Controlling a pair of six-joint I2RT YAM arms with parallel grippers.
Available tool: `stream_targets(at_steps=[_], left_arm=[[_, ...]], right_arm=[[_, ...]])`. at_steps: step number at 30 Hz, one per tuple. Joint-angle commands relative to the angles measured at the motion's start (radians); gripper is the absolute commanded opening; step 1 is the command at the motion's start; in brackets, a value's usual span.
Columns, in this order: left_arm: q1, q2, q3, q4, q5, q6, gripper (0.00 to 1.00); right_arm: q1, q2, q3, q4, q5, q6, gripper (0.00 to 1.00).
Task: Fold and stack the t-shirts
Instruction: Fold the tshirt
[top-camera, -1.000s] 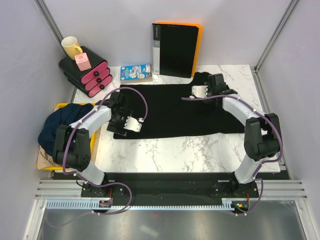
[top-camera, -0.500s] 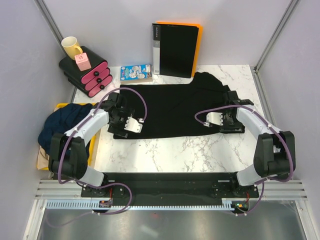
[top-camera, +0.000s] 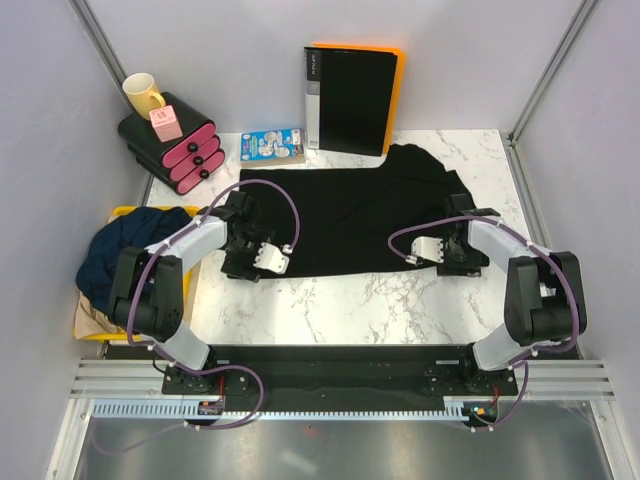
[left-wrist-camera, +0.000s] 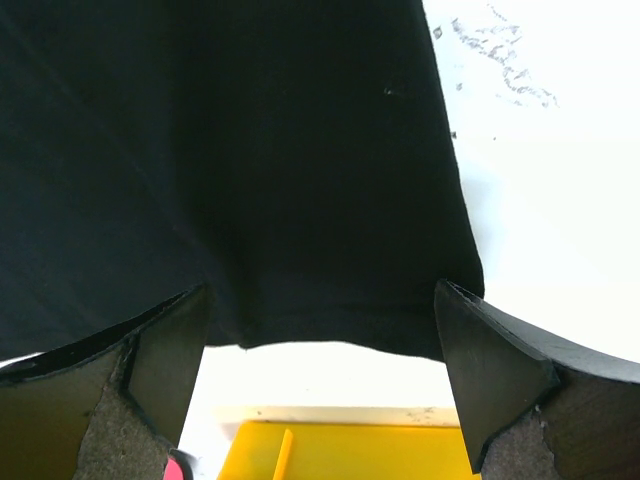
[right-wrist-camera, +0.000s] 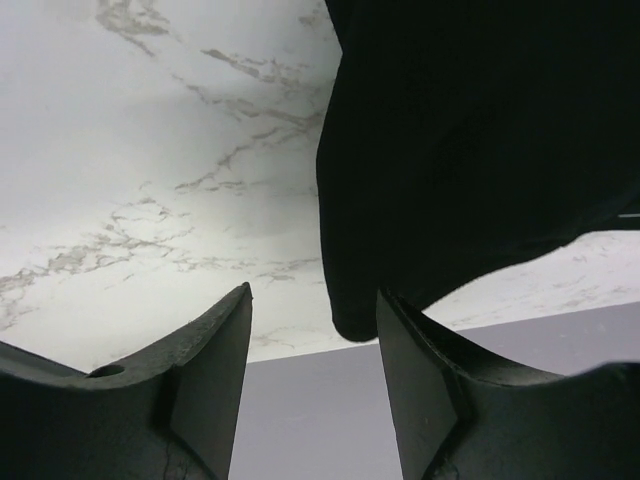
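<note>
The black t-shirt (top-camera: 350, 215) lies spread flat across the marble worktop (top-camera: 350, 300), collar side toward the right, presumably so it can be folded cleanly. The left fingers (left-wrist-camera: 150, 380) stand wide apart, straddling the shirt's hem near its left corner, and grip nothing. The right fingers (right-wrist-camera: 210, 380) are parted more narrowly, empty, low over the stone just beside the opposite rounded corner. Both arms seem placed to take one edge together and carry it over in an even fold. The navy t-shirt (top-camera: 125, 245) and a tan one (top-camera: 95, 318) wait heaped in the yellow bin (top-camera: 184, 290).
</note>
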Motion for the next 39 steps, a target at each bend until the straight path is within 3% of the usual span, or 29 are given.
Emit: stream_targets(at_steps=[1, 8, 17, 27, 30, 33, 34, 37, 39], left_arm=[[-0.009, 0.021, 0.007, 0.022, 0.027, -0.014, 0.99], [-0.014, 0.037, 0.005, 0.025, 0.018, -0.018, 0.99], [-0.018, 0.074, -0.045, 0.079, -0.074, -0.014, 0.99], [-0.018, 0.102, -0.137, 0.131, -0.157, 0.005, 0.99], [-0.017, 0.106, -0.143, 0.13, -0.182, 0.006, 0.99], [-0.017, 0.108, -0.145, 0.13, -0.185, 0.006, 0.99], [-0.017, 0.11, -0.145, 0.13, -0.186, 0.005, 0.99], [-0.017, 0.1, -0.146, 0.127, -0.199, 0.005, 0.99], [-0.015, 0.091, -0.151, 0.116, -0.203, 0.011, 0.99]], right_arm=[[-0.016, 0.04, -0.012, 0.095, 0.01, 0.026, 0.61], [-0.054, 0.12, 0.002, 0.156, 0.025, 0.027, 0.55], [-0.094, 0.141, 0.004, 0.172, 0.038, -0.002, 0.19], [-0.147, 0.095, -0.009, 0.147, 0.042, -0.066, 0.06], [-0.15, 0.083, -0.016, 0.12, 0.048, -0.085, 0.06], [-0.151, 0.072, -0.018, 0.083, 0.055, -0.108, 0.26], [-0.151, 0.072, -0.016, 0.068, 0.055, -0.117, 0.45], [-0.15, 0.061, -0.007, -0.007, 0.061, -0.134, 0.59], [-0.15, 0.042, 0.004, -0.049, 0.058, -0.143, 0.6]])
